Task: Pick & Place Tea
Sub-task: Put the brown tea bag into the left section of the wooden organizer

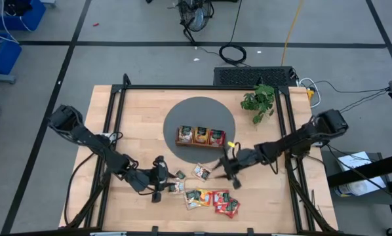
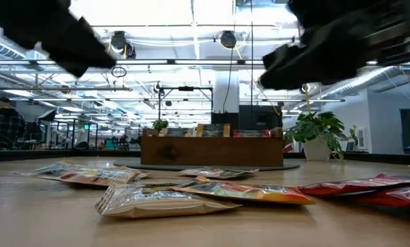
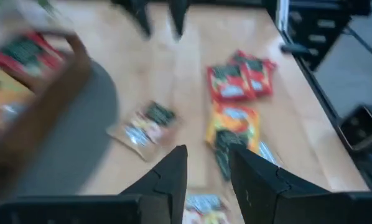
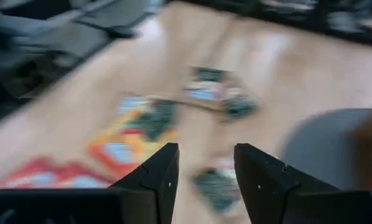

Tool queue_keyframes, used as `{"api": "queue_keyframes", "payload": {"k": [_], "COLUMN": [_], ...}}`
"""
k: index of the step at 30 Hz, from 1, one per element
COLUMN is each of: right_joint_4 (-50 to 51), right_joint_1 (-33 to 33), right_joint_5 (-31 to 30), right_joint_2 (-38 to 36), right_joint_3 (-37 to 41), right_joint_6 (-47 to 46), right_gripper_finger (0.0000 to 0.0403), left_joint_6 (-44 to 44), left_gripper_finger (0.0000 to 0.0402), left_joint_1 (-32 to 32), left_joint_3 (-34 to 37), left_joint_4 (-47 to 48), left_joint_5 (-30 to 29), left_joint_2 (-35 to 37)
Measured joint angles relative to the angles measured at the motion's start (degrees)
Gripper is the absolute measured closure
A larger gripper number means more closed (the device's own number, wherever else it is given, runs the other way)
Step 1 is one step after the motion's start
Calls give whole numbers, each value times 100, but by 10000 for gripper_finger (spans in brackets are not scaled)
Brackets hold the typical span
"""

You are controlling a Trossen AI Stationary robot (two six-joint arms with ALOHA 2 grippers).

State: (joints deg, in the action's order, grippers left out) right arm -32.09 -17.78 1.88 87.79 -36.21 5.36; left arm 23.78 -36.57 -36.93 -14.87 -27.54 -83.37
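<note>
Several tea sachets lie flat on the wooden table near its front edge: a beige one (image 1: pixel 202 172), two small ones (image 1: pixel 178 181), and a row of green, orange and red ones (image 1: pixel 212 200). More sachets stand in the brown tray (image 1: pixel 199 136) on the round grey mat (image 1: pixel 183 111). My left gripper (image 1: pixel 164 176) hovers open above the left sachets, with one sachet (image 3: pixel 204 208) below its fingers. My right gripper (image 1: pixel 219 173) hovers open beside the beige sachet (image 4: pixel 214 90). Nothing is between either pair of fingers (image 3: pixel 173 174) (image 4: pixel 161 171).
A potted green plant (image 1: pixel 258 101) stands at the far right of the table. A black frame (image 1: pixel 111 124) runs along the table's sides. The two grippers face each other at close range over the sachets. Bare wood shows at the near left (image 1: pixel 117 210).
</note>
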Motion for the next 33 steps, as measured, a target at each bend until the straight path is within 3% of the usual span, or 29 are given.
{"api": "queue_keyframes", "payload": {"k": [5, 13, 19, 25, 30, 33], "right_joint_4": [-127, -2323, -2311, -1976, -900, -767], "right_joint_1": [-620, -920, -530, -210, 15, 145], "right_joint_5": [117, -356, -301, 280, 263, 276], "right_joint_2": [241, 1458, 2070, 2623, 2745, 2739], "right_joint_3": [4, -48, -527, -1306, -1953, -2049], "right_joint_6": [-157, 204, 128, -159, 1, -94], "right_gripper_finger": [270, 278, 304, 333, 359, 371], "left_joint_6": [626, 1803, 2132, 2803, 3045, 2906], "left_gripper_finger": [279, 279, 279, 279, 280, 279], "left_joint_1": [-140, -394, -492, -461, -416, -366], "left_joint_3": [3, 8, 2, 2, -2, 0], "left_joint_4": [19, -30, 125, 848, 1209, 1196], "left_joint_5": [422, 735, 685, 637, 102, -156], "left_joint_2": [-568, -1264, -1271, -1271, -1271, -1273]}}
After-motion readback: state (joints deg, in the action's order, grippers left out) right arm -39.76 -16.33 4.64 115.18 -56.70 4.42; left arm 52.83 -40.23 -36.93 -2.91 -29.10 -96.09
